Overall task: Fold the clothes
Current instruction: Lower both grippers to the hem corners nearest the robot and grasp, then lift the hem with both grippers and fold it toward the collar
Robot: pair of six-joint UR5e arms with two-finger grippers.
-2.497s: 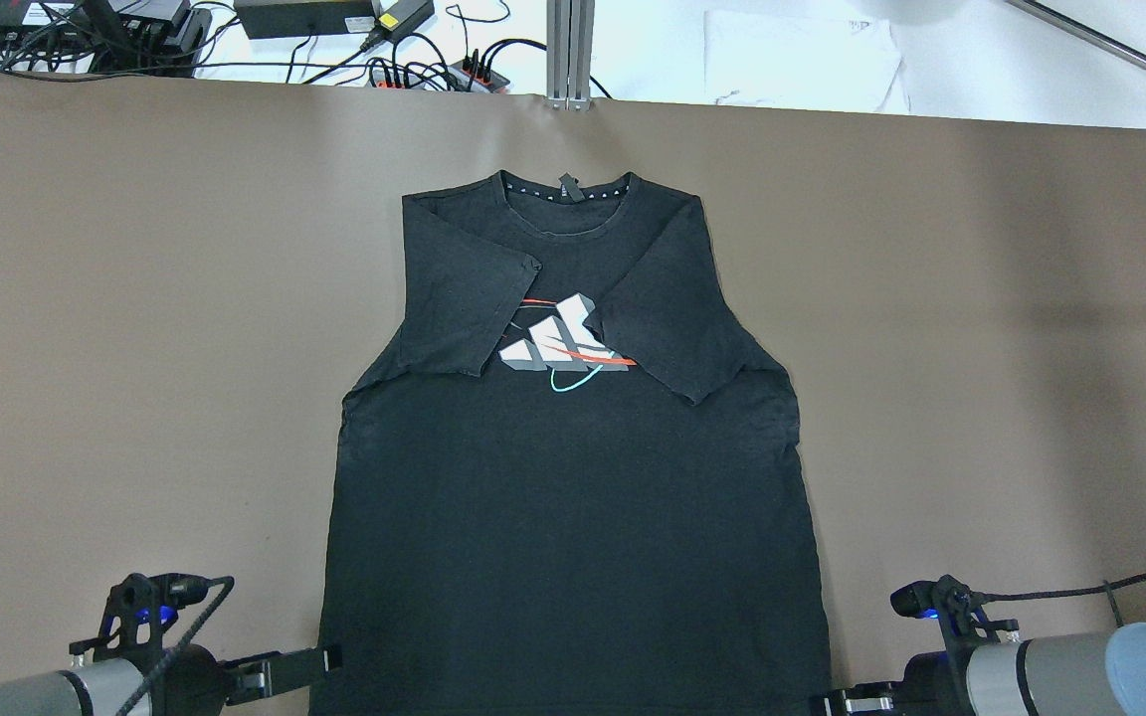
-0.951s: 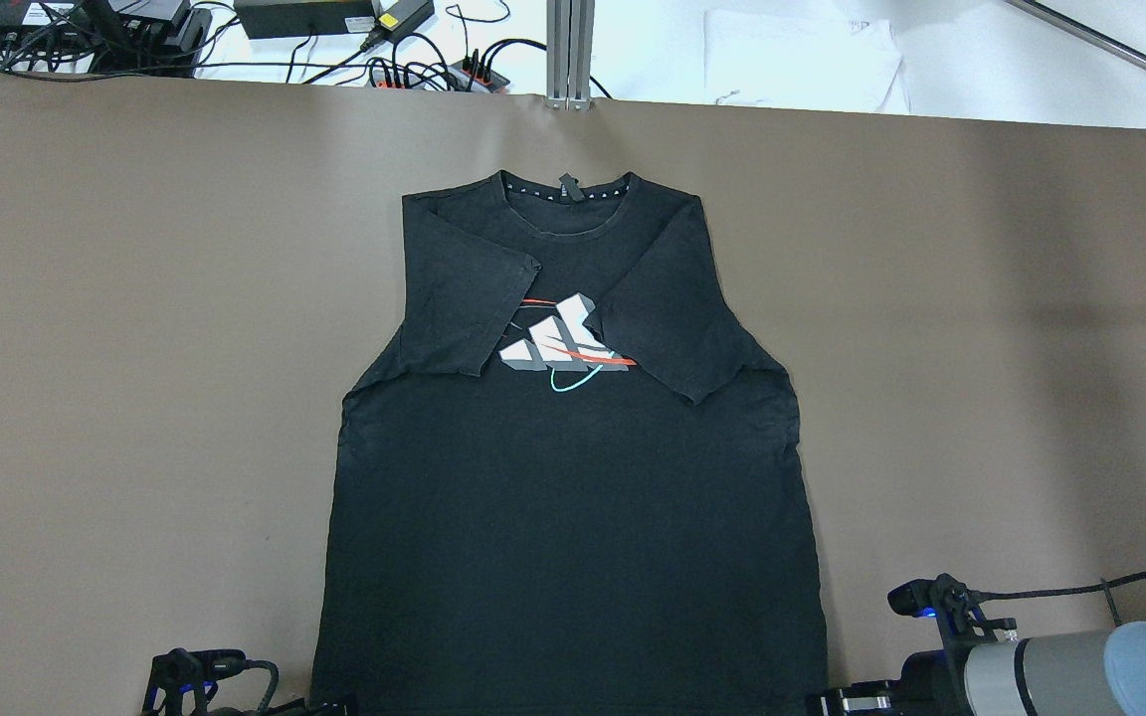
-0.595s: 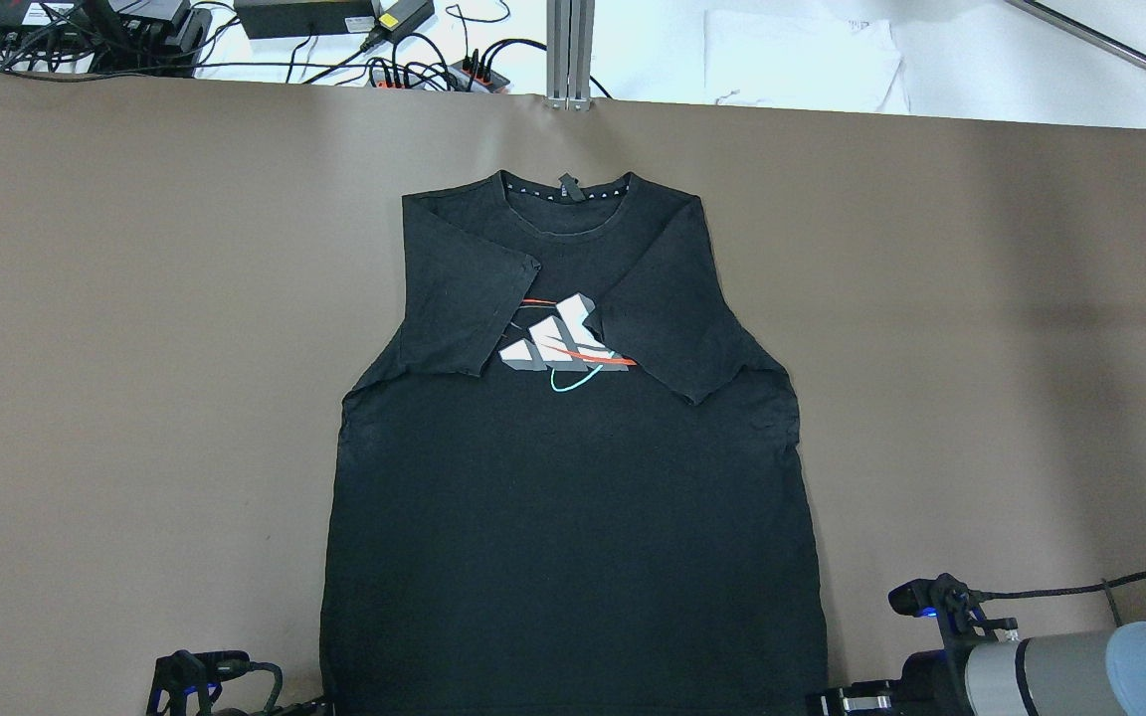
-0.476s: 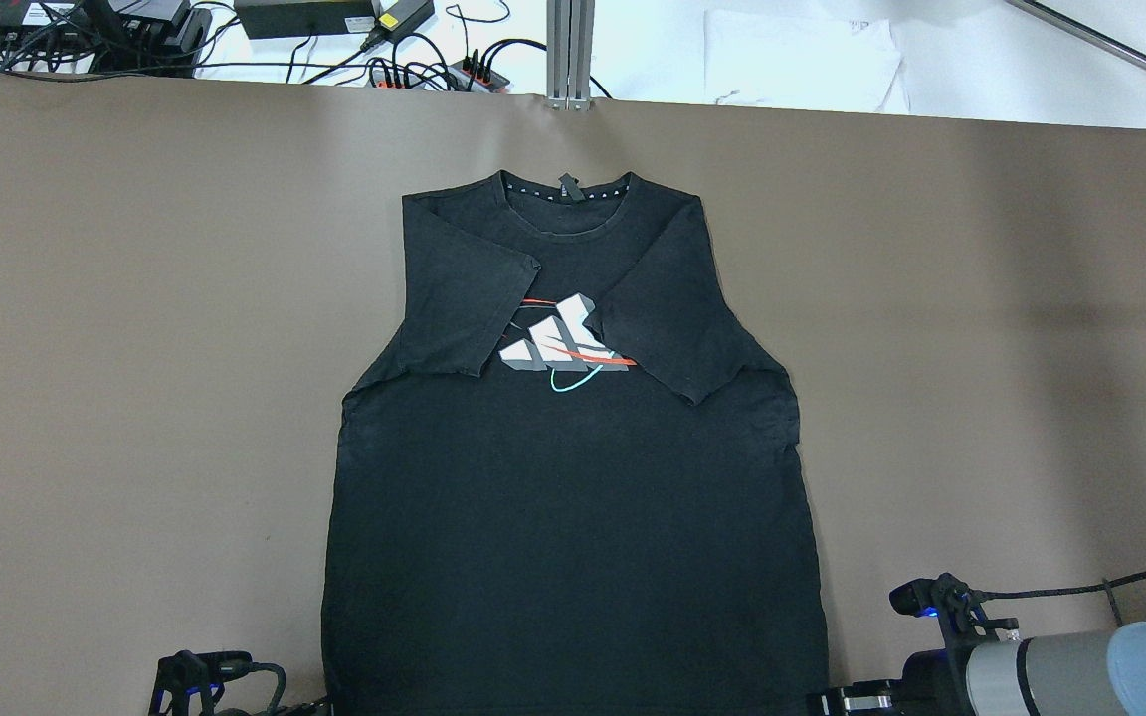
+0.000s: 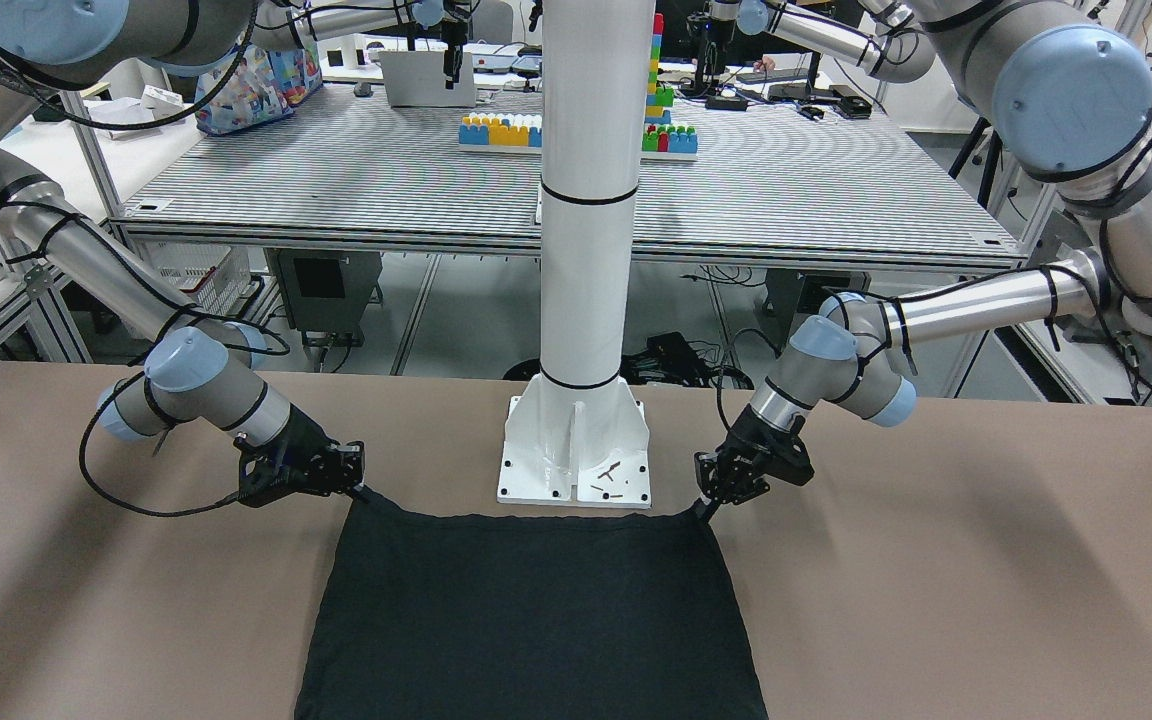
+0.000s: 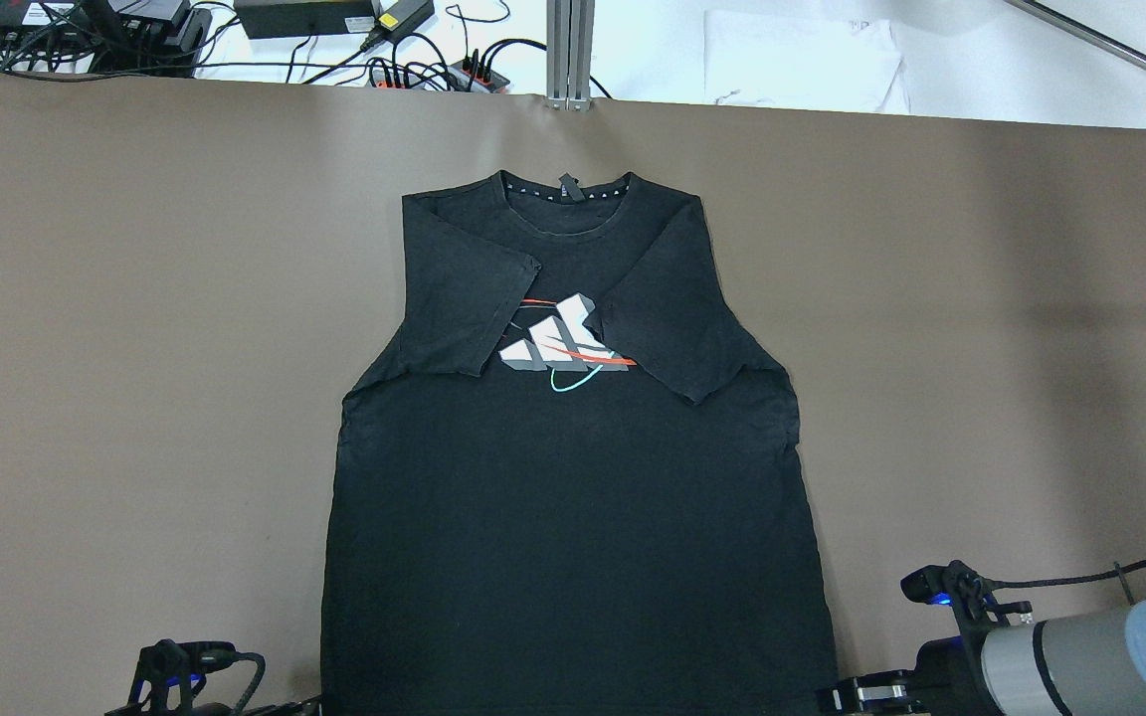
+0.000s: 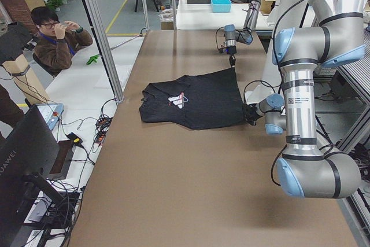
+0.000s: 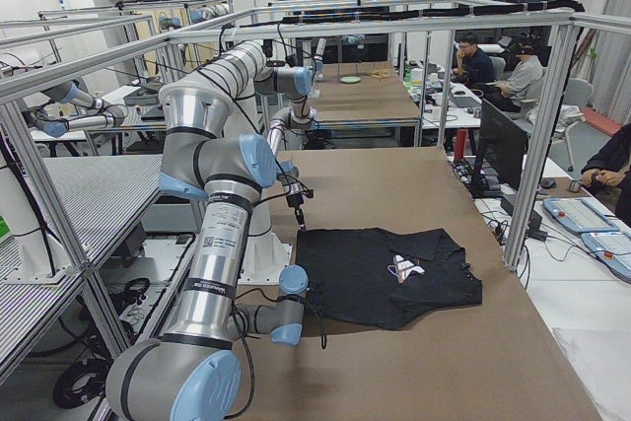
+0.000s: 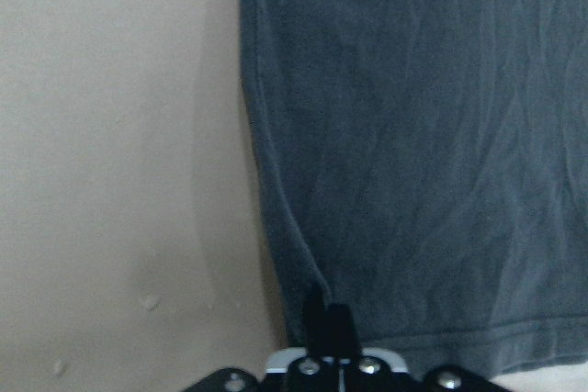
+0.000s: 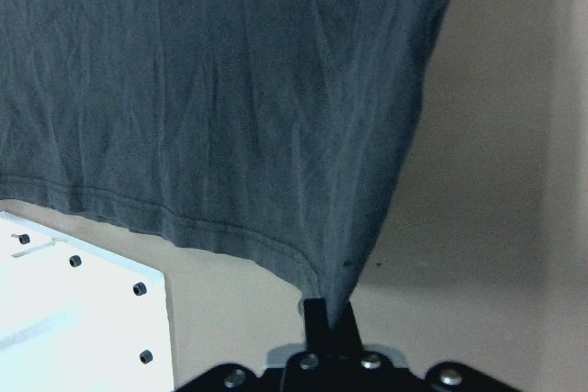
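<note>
Clamping hem corners of black soft knit T-shirt [image 6: 573,517]: left gripper [image 5: 704,512], right gripper [image 5: 361,491], both closed on fabric. Flat on brown table [image 6: 135,348], sleeves folded in.

Brown table [image 6: 135,298] bearing flat black garment [image 6: 573,517], white pillar base [image 5: 574,455]

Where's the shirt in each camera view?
Front-facing: shirt bottom centre, below the pillar.
Overhead: shirt centre, collar at top.
Exterior left: shirt mid-table, collar leftward.
Exterior right: shirt mid-table, collar rightward.
Left wrist: shirt right side, hem low.
Right wrist: shirt upper left, hem low.
Shared landmark: chest logo, in overhead and both side views.
</note>
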